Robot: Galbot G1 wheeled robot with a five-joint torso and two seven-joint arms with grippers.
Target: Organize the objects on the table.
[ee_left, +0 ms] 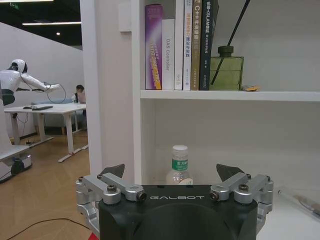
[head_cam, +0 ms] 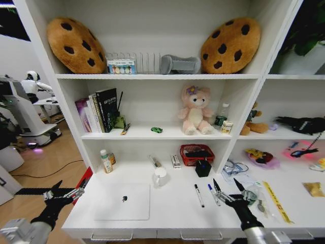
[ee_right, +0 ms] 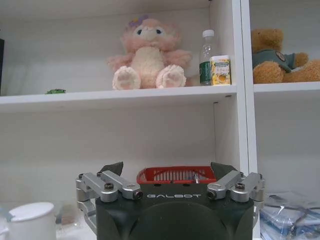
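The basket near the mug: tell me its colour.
Red basket, a slotted plastic one, clearest in the head view.

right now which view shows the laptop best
The head view: the whole closed laptop lies flat on the table, between the left gripper and the right gripper. The wrist views face the shelves above it.

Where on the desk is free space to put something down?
Bare patches: between the laptop and the two pens, and in front of the pens to the desk edge. Crowded: around the red basket and mug, and right of the right gripper.
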